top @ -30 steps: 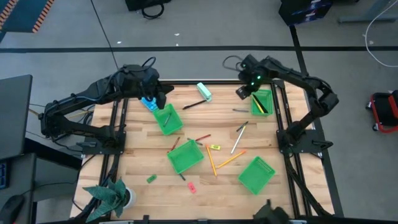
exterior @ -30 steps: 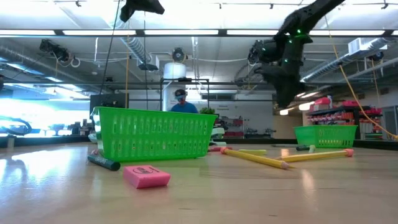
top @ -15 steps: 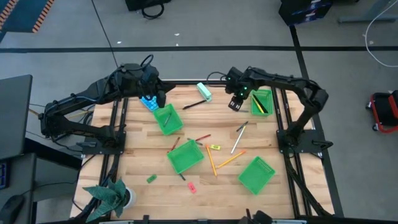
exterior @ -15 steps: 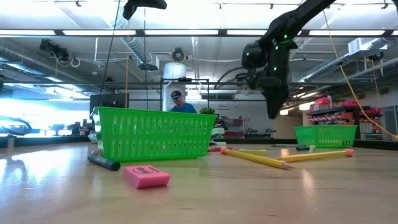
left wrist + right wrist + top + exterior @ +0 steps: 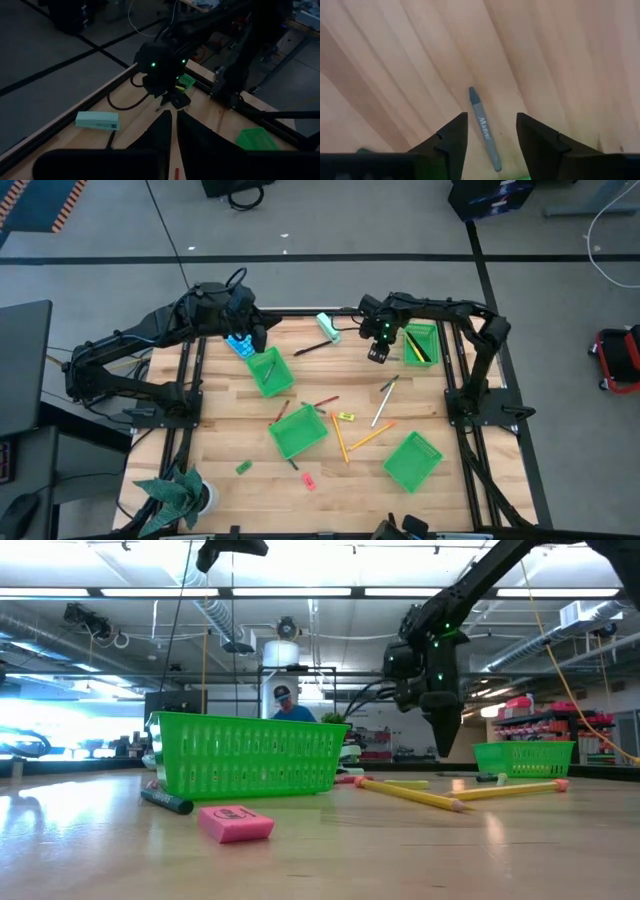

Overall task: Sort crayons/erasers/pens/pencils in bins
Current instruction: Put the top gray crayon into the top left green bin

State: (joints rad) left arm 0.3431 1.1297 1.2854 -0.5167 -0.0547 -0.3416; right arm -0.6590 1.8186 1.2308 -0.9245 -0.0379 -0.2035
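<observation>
A short grey crayon [image 5: 484, 129] lies flat on the bare wood, left of the far-right bin [image 5: 421, 343], which holds yellow and dark sticks. My right gripper [image 5: 491, 117] hangs over the crayon, pointing down. It is open, one finger on each side of the crayon, and touches nothing. In the low view this gripper [image 5: 443, 745] is still above the tabletop. My left gripper [image 5: 258, 338] is shut and waits high over the far-left bin [image 5: 270, 371]. Its fingers [image 5: 173, 135] hold nothing that I can see.
A middle bin [image 5: 298, 431] and a near-right bin [image 5: 412, 461] stand on the table. Pencils [image 5: 339, 437], a pale pencil [image 5: 381, 411], a black pen [image 5: 314, 347], small erasers [image 5: 308, 480] and a teal-and-white block [image 5: 328, 327] lie around them. A blue calculator [image 5: 238, 345] is at the far left, a plant [image 5: 180, 495] at the near-left corner.
My right gripper has moved from beside the far-right bin toward the table's left and come down over the grey crayon. It has rolled at the wrist on the way.
</observation>
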